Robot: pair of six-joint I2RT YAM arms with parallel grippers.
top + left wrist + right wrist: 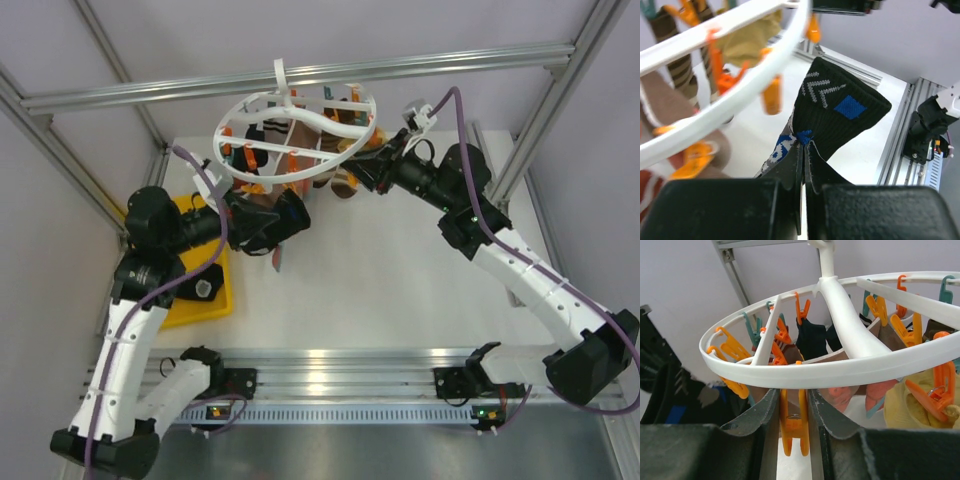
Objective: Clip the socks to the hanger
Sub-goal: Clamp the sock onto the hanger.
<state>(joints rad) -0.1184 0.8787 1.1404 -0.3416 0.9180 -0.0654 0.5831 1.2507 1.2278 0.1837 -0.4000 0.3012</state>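
A flat white table top [400, 260] lies inside a frame of bare aluminium bars [400, 68], with plain pale grey walls behind and to both sides. A shallow yellow plastic tray [215, 300] sits on the table's left edge beside the left arm. The round white plastic hanger [290, 105] is above the far part of the table. Its hook points up to the far crossbar, and its single ring lies roughly level, slightly tilted in the top view. Orange and teal clips dangle from the ring and the bars across it. A brown-and-cream striped sock [345, 185] hangs lengthwise straight down from clips on the hanger's near right. The left gripper [804, 150] has its fingers pressed together on a bunched fold of a black sock [840, 115] with a blue square and grey chevrons. It holds the sock in the air just below the hanger's near-left rim. The sock's long axis runs away from the fingers, and its wide open end is farthest from them. The right gripper [794, 405] is at the hanger's right rim, directly under the ring. Its two fingers are clamped against the sides of an orange plastic clip [794, 435], which hangs upright between them.
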